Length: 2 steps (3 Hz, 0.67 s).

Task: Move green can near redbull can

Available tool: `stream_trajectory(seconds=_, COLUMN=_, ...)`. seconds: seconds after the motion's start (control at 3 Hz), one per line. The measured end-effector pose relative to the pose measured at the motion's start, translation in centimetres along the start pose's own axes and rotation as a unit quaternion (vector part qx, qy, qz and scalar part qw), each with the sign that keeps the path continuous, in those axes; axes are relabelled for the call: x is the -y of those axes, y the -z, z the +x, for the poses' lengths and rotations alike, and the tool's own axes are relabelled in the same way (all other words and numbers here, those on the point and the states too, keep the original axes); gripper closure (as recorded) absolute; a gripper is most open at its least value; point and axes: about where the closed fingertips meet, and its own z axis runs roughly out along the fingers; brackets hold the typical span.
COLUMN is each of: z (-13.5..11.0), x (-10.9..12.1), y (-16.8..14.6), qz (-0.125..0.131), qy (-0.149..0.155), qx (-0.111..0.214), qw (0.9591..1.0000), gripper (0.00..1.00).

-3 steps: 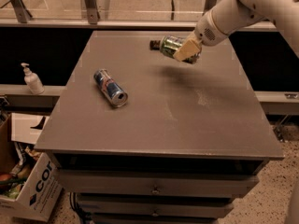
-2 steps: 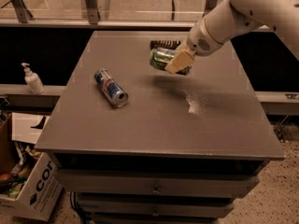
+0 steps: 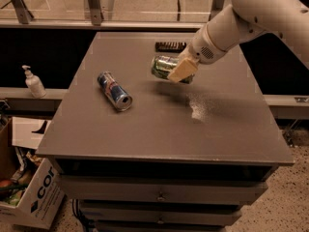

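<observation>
Gripper (image 3: 177,71) clamped on the green can (image 3: 163,65), hanging over the middle of the table (image 3: 145,139), slightly toward the far edge. The can lies sideways in the grasp, raised above the surface, with its shadow below. One tan finger (image 3: 184,69) covers the can's right part; the other is hidden behind it.

The redbull can (image 3: 114,91) lies on its side nearer the left edge, apart from the green can, with bare tabletop between them. The near half and the right side are open surface.

A dark flat object (image 3: 170,46) by the far edge is too dim to identify. The arm (image 3: 241,23) is cut off at the upper right.
</observation>
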Motion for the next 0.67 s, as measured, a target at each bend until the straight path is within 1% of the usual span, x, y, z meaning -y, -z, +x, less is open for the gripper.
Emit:
stream_trajectory(seconds=0.33, z=-0.1, x=-3.1, y=-1.2, qz=-0.020, qy=0.019, qx=0.002, qw=0.9996, gripper=1.00)
stream_trajectory(seconds=0.67, z=-0.6, x=-6.5, y=-2.5, qz=-0.044, qy=0.041, qx=0.004, qw=0.9982, gripper=1.00)
